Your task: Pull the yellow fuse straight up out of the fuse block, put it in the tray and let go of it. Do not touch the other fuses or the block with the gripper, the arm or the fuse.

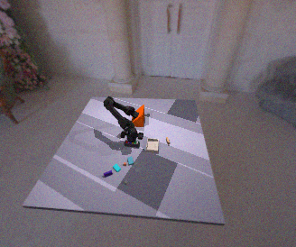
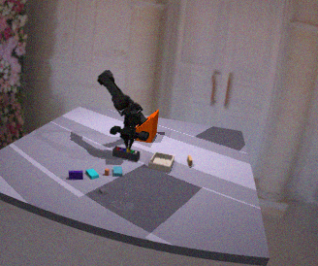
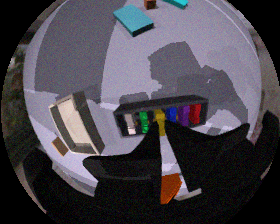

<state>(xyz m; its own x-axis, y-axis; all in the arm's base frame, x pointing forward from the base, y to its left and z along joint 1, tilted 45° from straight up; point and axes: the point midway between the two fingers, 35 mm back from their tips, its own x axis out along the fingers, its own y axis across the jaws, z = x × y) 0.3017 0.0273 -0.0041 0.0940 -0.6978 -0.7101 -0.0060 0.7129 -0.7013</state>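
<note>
Grey-patterned table top [image 2: 175, 209]; clenched gripper [image 3: 161, 128] on yellow fuse [image 3: 160, 117] in fuse block [image 3: 125, 117]; probably light, stiff, gripped at its top.

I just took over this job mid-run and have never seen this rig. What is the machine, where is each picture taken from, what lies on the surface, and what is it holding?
The black machine is one jointed arm. One picture looks down from high up, one from the side, and the round one from a camera on the arm's wrist. On the table are a dark fuse block with coloured fuses, a beige tray, an orange wedge and small loose blocks. The gripper has its fingers closed on the yellow fuse, which is in its slot.
</note>
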